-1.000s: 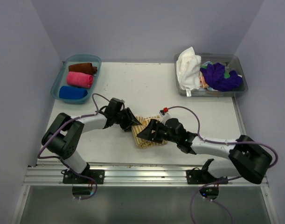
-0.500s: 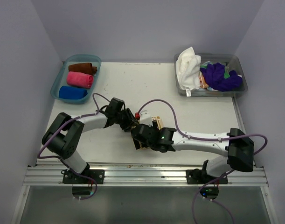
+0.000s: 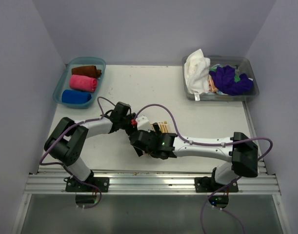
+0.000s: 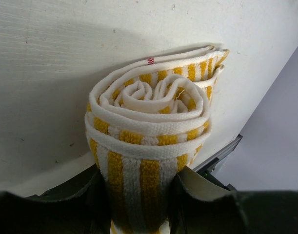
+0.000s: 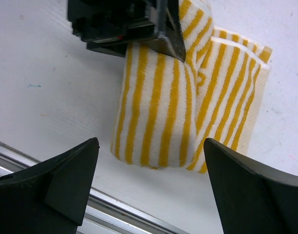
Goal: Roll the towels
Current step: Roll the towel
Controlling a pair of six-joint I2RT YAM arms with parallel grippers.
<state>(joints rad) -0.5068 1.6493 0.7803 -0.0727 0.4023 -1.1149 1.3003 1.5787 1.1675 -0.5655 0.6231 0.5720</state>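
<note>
A mustard-yellow towel with white stripes (image 4: 149, 117) lies partly rolled on the white table near the front edge. My left gripper (image 4: 139, 183) is shut on one end of the roll, which sits between its jaws. In the right wrist view the towel (image 5: 163, 107) lies between and beyond my right gripper (image 5: 149, 144), which is wide open, above it and empty. The left gripper (image 5: 124, 22) holds the roll's far end there. In the top view the right arm covers most of the towel (image 3: 160, 127); left gripper (image 3: 131, 123), right gripper (image 3: 140, 145).
A blue tray (image 3: 61, 87) at the back left holds rolled brown (image 3: 85, 71), pink (image 3: 83, 83) and blue (image 3: 76, 97) towels. A clear bin (image 3: 251, 92) at the back right holds loose white (image 3: 196, 68) and purple (image 3: 230, 80) towels. A metal rail (image 5: 51, 190) runs along the table's front edge.
My right arm has turned its wrist, and its open gripper still hangs over the striped towel and hides most of it. The left gripper has stayed put on the roll.
</note>
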